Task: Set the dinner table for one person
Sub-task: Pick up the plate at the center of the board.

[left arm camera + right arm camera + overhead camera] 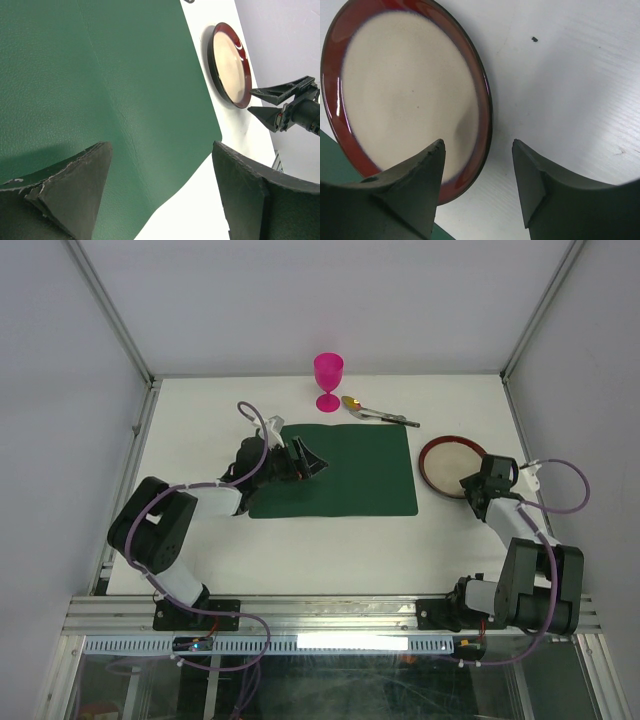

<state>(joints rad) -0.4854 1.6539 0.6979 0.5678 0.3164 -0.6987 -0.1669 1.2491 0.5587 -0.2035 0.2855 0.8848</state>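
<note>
Here, R end effector (477, 150) straddles plate (405, 90) rim.

Left gripper (161, 150), right gripper (477, 145): jaws apart

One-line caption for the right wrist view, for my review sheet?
Open right tool poised over the edge of the red-rimmed plate on the white dinner table, green placemat corner at lower left.
</note>
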